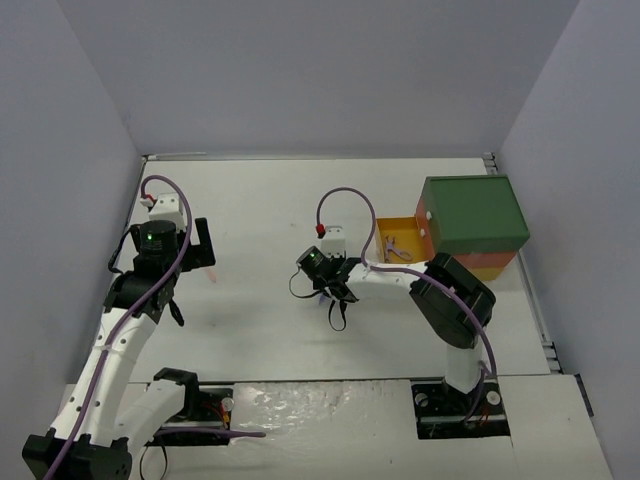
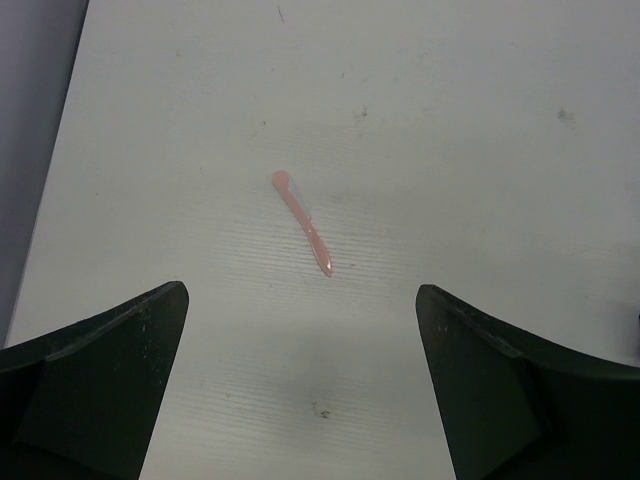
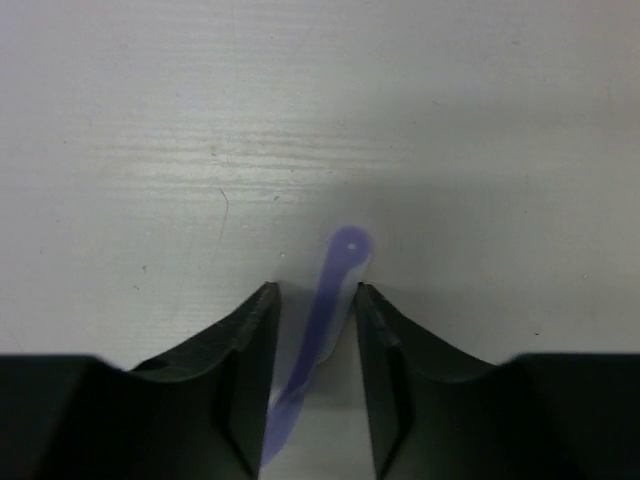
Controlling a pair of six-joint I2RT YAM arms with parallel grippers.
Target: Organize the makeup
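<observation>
The worktop (image 2: 480,120) is a matt white sheet with fine ribbing (scuffed and speckled). The pink stick (image 2: 302,222) looks like glossy plastic. The lilac spatula (image 3: 325,310) is smooth, translucent plastic. The left tool (image 2: 302,288) and right tool (image 3: 317,292) look like matt black plastic.

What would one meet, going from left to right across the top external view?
pink stick → right hand → yellow drawer → green-topped box
</observation>
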